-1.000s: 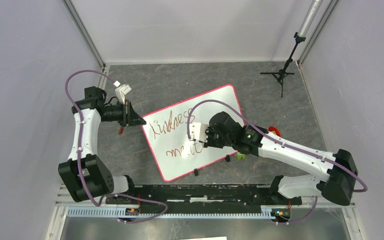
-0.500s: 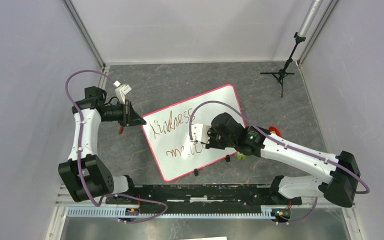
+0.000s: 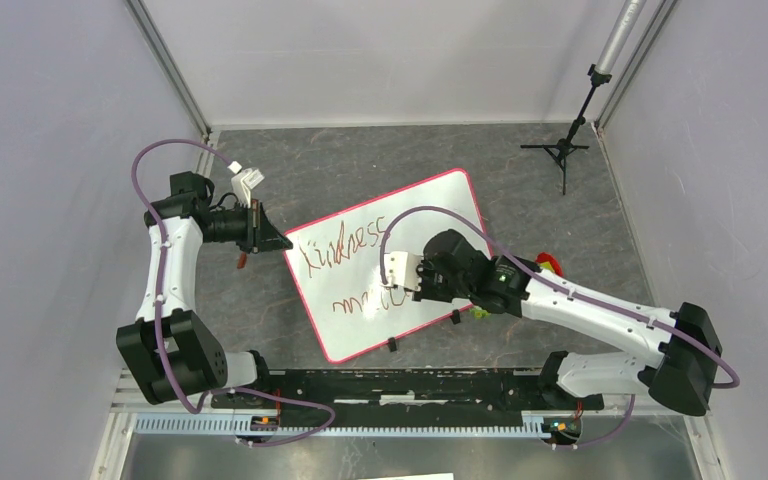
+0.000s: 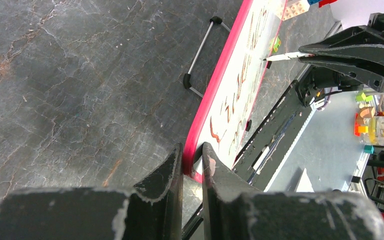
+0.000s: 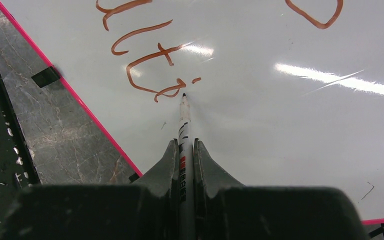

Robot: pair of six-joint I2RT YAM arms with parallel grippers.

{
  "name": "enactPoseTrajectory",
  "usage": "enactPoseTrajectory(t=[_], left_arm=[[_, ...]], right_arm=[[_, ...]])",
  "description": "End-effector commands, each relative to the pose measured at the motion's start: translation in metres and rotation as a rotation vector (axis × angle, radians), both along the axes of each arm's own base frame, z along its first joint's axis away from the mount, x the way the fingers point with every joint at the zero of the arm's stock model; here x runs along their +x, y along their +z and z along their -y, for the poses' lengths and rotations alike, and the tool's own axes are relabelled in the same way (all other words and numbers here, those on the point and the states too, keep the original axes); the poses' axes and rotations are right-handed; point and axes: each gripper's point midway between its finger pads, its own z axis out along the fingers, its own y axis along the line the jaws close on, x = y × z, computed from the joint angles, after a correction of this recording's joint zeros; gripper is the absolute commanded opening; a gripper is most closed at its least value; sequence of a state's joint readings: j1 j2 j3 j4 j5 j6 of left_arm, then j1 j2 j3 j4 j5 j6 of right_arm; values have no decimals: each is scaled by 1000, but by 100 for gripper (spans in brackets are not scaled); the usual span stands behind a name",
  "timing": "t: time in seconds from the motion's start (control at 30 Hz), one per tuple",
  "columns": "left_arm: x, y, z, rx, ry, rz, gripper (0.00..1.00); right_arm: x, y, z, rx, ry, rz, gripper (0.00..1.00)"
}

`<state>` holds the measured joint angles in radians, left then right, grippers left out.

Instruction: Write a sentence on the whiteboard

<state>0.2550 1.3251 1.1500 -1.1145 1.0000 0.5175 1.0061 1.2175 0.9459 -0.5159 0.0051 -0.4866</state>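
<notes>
The whiteboard (image 3: 430,215) lies tilted on the grey table, white with a pink-red border. The sentence (image 3: 345,250) is reddish-brown: a full top line and a partial lower line (image 3: 365,302). My right gripper (image 3: 392,285) is shut on a white marker (image 5: 184,135) whose tip touches the board just after the last letters (image 5: 145,70). My left gripper (image 4: 192,155) is shut on the whiteboard's pink corner edge (image 4: 215,85), at the board's left corner in the top view (image 3: 282,243).
A small black tripod (image 3: 563,150) stands at the back right. Red and green small objects (image 3: 548,262) lie behind the right arm by the board's right edge. Two black clips (image 3: 392,344) sit on the board's near edge. A black rail (image 3: 410,385) runs along the front.
My right gripper has shifted slightly right along the lower line with the marker, adding strokes. The left arm and board have not moved.
</notes>
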Motion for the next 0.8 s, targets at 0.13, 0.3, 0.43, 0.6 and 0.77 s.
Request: enactPoseTrajectory(t=[0.13, 0.3, 0.43, 0.6, 0.77], left_arm=[[-6, -6, 6, 22, -26, -37, 15], [-6, -5, 7, 22, -27, -35, 15], [-6, -6, 6, 23, -26, -37, 15], [-6, -6, 6, 27, -26, -36, 15], [-6, -6, 6, 27, -27, -37, 15]], right_arm=[[12, -7, 3, -27, -46, 44, 0], [21, 3, 8, -25, -81, 78, 0], [29, 14, 9, -5, -106, 100, 0], [33, 17, 9, -3, -116, 109, 0], [31, 17, 9, 2, -111, 99, 0]])
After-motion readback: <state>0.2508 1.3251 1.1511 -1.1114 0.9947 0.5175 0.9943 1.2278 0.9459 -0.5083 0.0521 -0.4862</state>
